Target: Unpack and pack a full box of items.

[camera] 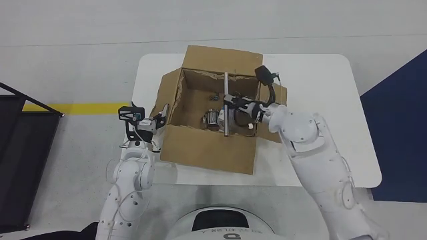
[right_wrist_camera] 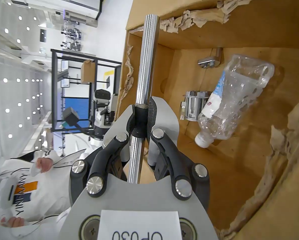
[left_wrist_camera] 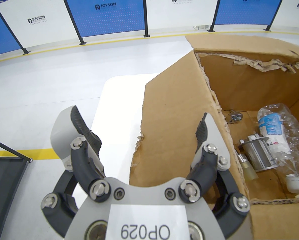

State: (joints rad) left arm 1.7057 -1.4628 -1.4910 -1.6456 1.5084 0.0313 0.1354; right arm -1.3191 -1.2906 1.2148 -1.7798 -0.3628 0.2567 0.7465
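An open cardboard box (camera: 200, 148) stands on the white table (camera: 320, 80). Inside lie a crumpled clear plastic bottle (right_wrist_camera: 229, 96), a ribbed metal cylinder part (right_wrist_camera: 193, 104), a small metal bracket (right_wrist_camera: 210, 59) and a small vial (left_wrist_camera: 248, 171). My right gripper (right_wrist_camera: 141, 118) is shut on a long shiny metal rod (right_wrist_camera: 146, 61), held above the box's inside; the rod (camera: 226, 103) spans the box opening. My left gripper (left_wrist_camera: 141, 131) is open and empty, at the box's left flap (left_wrist_camera: 174, 116), its fingers on either side of the flap's edge.
The box walls (left_wrist_camera: 252, 86) have torn, ragged edges. Bare table surface lies to the right of the box (camera: 333, 133). A black rack (camera: 17, 153) stands on the floor to the left of the table.
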